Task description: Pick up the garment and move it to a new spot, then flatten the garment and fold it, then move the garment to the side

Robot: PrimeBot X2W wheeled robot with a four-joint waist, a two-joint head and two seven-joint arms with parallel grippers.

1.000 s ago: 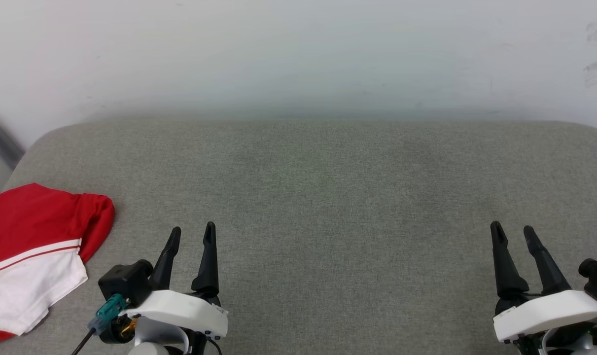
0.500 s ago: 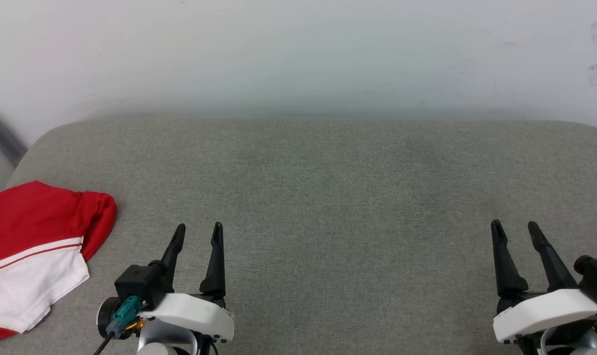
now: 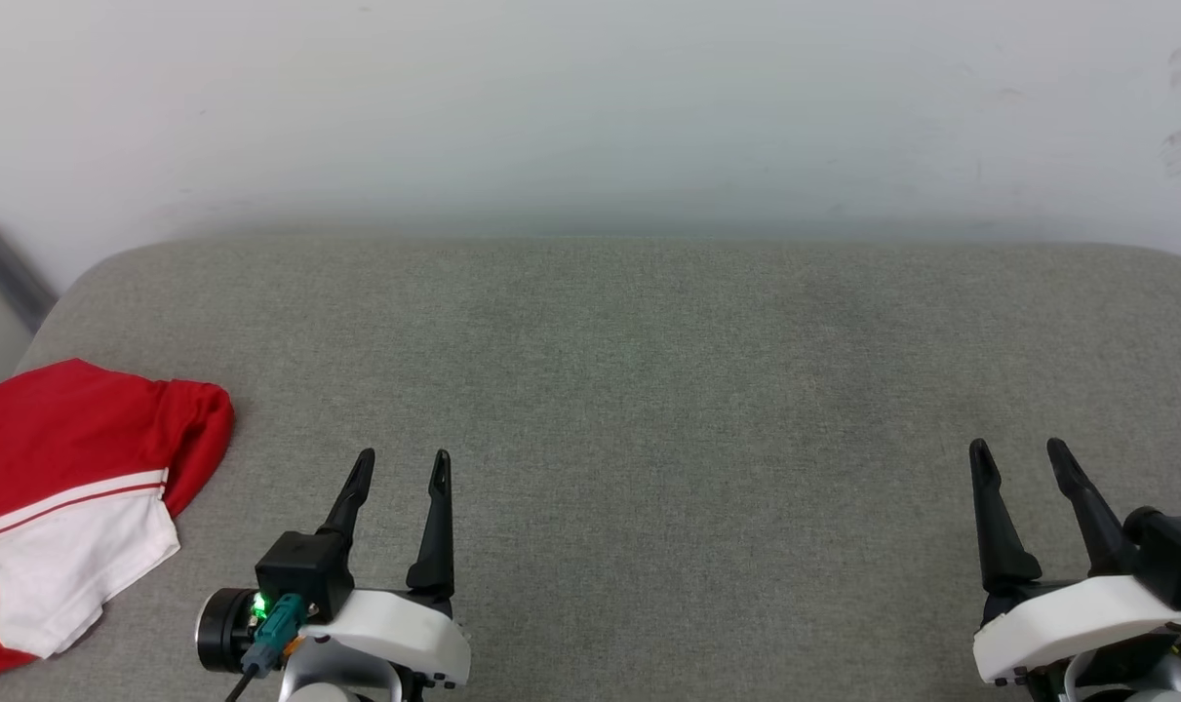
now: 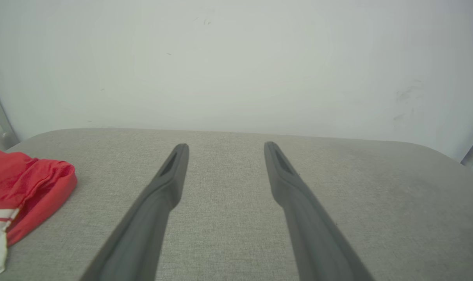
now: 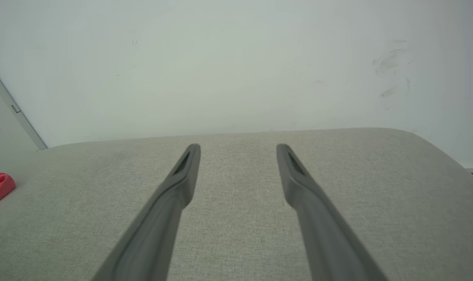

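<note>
So, the red-and-white jersey [image 3: 59,458] is sitting bunched up at the left edge of the grey bench [image 3: 649,370]. Left claw [image 3: 402,455] and right claw [image 3: 1018,445] both hover over the bench's near edge, fingers spread, holding nothing. The fabric looks light, floppy and probably slick. I'd pinch the rolled red edge facing the bench's middle.

Down at seven o'clock, left gripper [image 3: 402,456]: spread wide, gripping nothing, tips aimed at twelve with a slight lean toward one. Over at five o'clock, right gripper [image 3: 1018,447]: spread just as wide, empty too, tips leaning toward eleven. Both low, level with each other, well apart.
</note>
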